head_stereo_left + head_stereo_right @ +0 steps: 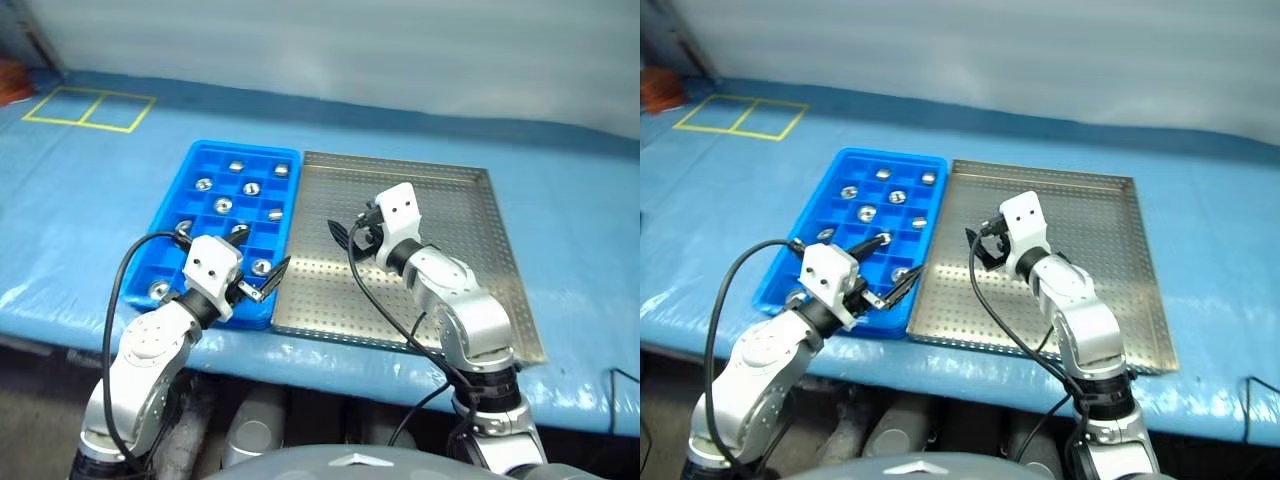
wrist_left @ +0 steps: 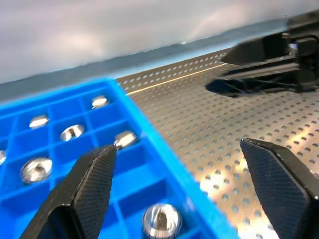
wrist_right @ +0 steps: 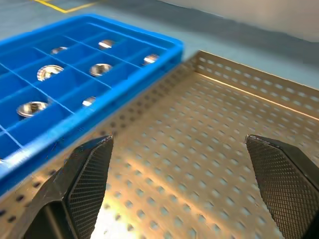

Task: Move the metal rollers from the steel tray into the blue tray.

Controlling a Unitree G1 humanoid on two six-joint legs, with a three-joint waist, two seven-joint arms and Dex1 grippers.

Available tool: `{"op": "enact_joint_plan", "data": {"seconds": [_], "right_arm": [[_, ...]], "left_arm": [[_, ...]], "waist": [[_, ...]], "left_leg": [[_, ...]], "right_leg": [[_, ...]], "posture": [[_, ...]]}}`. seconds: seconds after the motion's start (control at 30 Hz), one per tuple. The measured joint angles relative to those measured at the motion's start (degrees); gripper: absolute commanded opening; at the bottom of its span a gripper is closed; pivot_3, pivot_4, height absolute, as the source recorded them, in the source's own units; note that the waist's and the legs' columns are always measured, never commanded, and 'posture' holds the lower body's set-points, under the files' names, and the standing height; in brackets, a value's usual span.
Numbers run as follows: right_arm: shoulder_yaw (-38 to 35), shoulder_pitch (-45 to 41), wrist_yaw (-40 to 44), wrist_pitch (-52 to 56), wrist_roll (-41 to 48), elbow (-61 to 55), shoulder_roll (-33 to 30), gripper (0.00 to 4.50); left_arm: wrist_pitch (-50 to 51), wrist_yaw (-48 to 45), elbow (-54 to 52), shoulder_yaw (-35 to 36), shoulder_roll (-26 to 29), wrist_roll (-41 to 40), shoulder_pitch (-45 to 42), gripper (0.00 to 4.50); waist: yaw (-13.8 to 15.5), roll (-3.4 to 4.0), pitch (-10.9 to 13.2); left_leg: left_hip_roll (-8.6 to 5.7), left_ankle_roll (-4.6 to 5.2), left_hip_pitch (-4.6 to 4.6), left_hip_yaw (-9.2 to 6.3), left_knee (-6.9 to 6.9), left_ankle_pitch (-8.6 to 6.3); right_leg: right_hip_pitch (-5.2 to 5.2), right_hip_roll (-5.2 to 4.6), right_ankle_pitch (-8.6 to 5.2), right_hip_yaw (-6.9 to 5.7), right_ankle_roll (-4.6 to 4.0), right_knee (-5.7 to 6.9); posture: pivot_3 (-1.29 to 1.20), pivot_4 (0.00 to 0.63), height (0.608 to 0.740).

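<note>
Steel tray (image 1: pixel 470 250) on the blue-covered table (image 1: pixel 90 200), floor bare where visible. Blue tray (image 1: pixel 200 160) touching its left edge, metal rollers (image 1: pixel 223 205) sitting one per compartment. Right arm bent, reaching over the steel tray's left part, right gripper (image 1: pixel 350 232) fingers spread, nothing between them, aimed toward the blue tray. Left arm bent low, left gripper (image 1: pixel 258 264) spread wide, empty, over the blue tray's near right corner

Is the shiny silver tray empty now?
Empty, as far as shows: the steel tray has only bare dotted floor, and the metal rollers sit in the blue tray.
</note>
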Motion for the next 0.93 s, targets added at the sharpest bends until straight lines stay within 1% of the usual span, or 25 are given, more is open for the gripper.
{"op": "enact_joint_plan", "data": {"seconds": [0.07, 0.17, 0.27, 0.33, 0.47, 0.57, 0.73, 0.93], "right_arm": [[-0.8, 3.3, -0.1, 1.7, 0.2, -3.7, -1.6, 4.47], [-2.1, 8.0, -0.5, 4.1, 0.3, -7.8, -3.9, 4.47], [-2.5, 11.2, -0.7, 5.7, 0.7, -10.1, -5.4, 4.47], [-2.0, 12.7, -0.2, 6.3, 1.1, -11.7, -6.7, 4.47], [-1.0, 14.7, 1.5, 7.3, 2.5, -13.9, -9.4, 4.47], [-0.5, 15.5, 1.7, 7.5, 3.1, -14.2, -9.9, 4.47], [-0.3, 15.4, 1.8, 7.5, 4.0, -14.2, -11.3, 4.47], [0.3, 15.0, 1.9, 7.4, 4.5, -14.2, -12.0, 4.47]], "left_arm": [[0.3, 1.6, 3.1, 0.2, -0.6, 0.9, -3.4, 4.37], [1.0, 4.2, 7.1, 0.7, -2.3, 2.2, -7.1, 4.37], [1.8, 6.3, 9.1, 0.4, -3.4, 3.5, -9.0, 4.37], [2.8, 7.4, 10.0, -0.1, -3.7, 4.7, -9.7, 4.37], [4.5, 8.8, 10.3, -0.8, -4.6, 5.9, -9.8, 4.37], [7.7, 9.8, 10.3, -0.8, -4.7, 6.4, -9.1, 4.37], [12.9, 9.2, 9.9, 1.0, -5.2, 4.0, -8.9, 4.37], [14.0, 8.0, 7.5, 2.4, -5.0, 2.1, -7.9, 4.37]], "waist": [[-2.7, -0.02, 0.0], [-5.7, -0.03, 0.0], [-7.3, -0.05, 0.0], [-7.8, -0.04, 0.0], [-8.2, -0.08, 0.0], [-8.2, -0.09, 0.0], [-8.1, -0.19, 0.0], [-7.9, -0.28, 0.0]], "left_leg": [[0.02, 0.01, 0.08, -0.09, -0.01, 0.0], [0.04, 0.02, 0.23, -0.01, -0.02, 0.0], [0.07, 0.02, 0.29, 0.05, 0.0, 0.0], [0.07, 0.03, 0.31, 0.06, 0.01, 0.01], [0.08, 0.05, 0.38, 0.18, 0.05, 0.02], [0.1, 0.12, 0.39, 0.25, 0.06, 0.07], [0.08, 0.26, 0.37, 0.33, 0.11, 0.14], [0.08, 0.27, 0.37, 0.39, 0.11, 0.15]], "right_leg": [[0.07, 0.01, 0.0, 0.04, -0.01, 0.0], [0.09, 0.02, 0.01, 0.22, 0.02, 0.06], [0.09, 0.08, 0.01, 0.37, 0.07, 0.11], [0.08, 0.11, -0.1, 0.44, 0.29, 0.15], [0.08, 0.11, -0.06, 0.7, 0.41, 0.21], [0.06, 0.06, 0.0, 0.83, 0.53, 0.22], [0.05, -0.08, 0.07, 0.92, 0.64, 0.21], [0.04, -0.09, 0.09, 0.99, 0.66, 0.21]], "posture": [[0.02, 0.15, 0.74], [0.0, 0.15, 0.74], [-0.01, 0.15, 0.74], [-0.01, 0.15, 0.74], [0.01, 0.15, 0.74], [0.01, 0.15, 0.74], [0.03, 0.15, 0.74], [0.04, 0.15, 0.74]]}}
